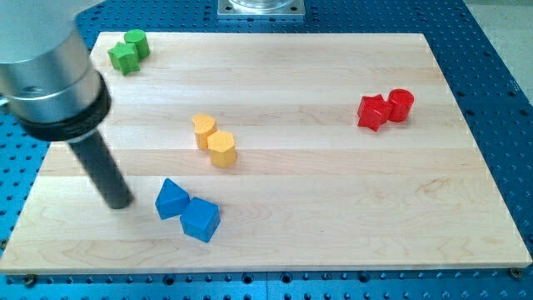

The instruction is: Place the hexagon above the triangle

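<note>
A yellow hexagon block (221,148) lies left of the board's middle, touching a yellow heart block (203,129) at its upper left. A blue triangle block (171,199) lies near the view's bottom left, touching a blue cube (201,219) at its lower right. The hexagon sits up and to the right of the triangle. My tip (119,202) moves just over the board just left of the blue triangle, a small gap apart from it. The dark rod rises up and to the left into the grey arm.
A green star block (123,57) and a green cylinder (137,42) sit together at the board's top left corner. A red star block (372,112) and a red cylinder (400,104) sit together at the right. The wooden board (333,200) lies on a blue perforated table.
</note>
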Action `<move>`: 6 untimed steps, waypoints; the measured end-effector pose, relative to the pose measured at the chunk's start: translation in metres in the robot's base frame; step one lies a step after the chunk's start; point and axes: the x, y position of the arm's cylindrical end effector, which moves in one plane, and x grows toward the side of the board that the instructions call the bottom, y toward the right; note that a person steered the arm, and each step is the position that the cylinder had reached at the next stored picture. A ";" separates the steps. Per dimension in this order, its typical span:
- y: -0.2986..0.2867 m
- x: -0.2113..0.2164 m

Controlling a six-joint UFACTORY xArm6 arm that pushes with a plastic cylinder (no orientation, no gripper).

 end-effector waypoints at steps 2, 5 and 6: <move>-0.004 0.010; 0.129 -0.071; 0.187 -0.070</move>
